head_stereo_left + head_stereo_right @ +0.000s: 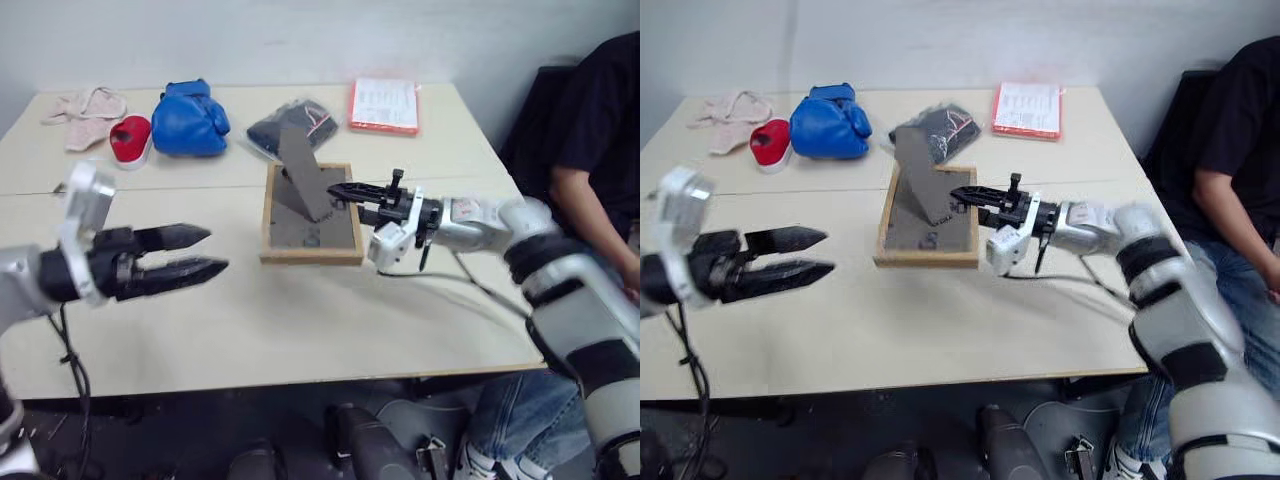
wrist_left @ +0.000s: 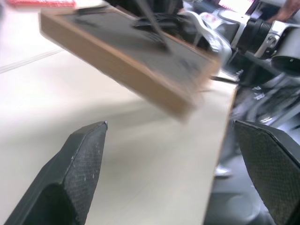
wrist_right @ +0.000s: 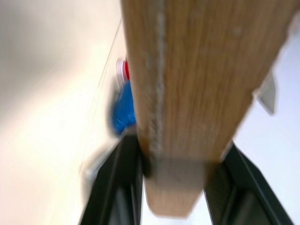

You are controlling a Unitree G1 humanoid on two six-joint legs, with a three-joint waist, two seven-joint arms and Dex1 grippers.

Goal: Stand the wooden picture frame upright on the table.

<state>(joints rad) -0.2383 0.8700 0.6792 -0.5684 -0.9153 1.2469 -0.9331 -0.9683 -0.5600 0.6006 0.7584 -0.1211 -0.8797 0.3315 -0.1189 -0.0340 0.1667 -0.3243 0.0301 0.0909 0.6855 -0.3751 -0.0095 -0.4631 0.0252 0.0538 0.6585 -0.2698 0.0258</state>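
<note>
Wooden picture frame [image 1: 312,215]: near the middle of the table [image 1: 250,320], mostly on the near side of the seam, back side up with dark backboard showing; the whole frame is lifted clear of the table.
Easel stand [image 1: 304,172]: swung out from the backboard, rising at a slant.
Right gripper [image 1: 345,192]: at the frame's edge; jaws closed on the light wood border, one finger on each side of it.
Left gripper [image 1: 205,252]: over the table, well apart from the frame, pointing toward it; jaws spread wide, nothing between them.
Beyond the frame: blue boxing glove [image 1: 190,118], red item [image 1: 130,138], pink cloth [image 1: 85,112], dark packet [image 1: 295,125], orange-edged booklet [image 1: 385,105].
Person [image 1: 600,140]: seated by the table's end, beside the right arm.
</note>
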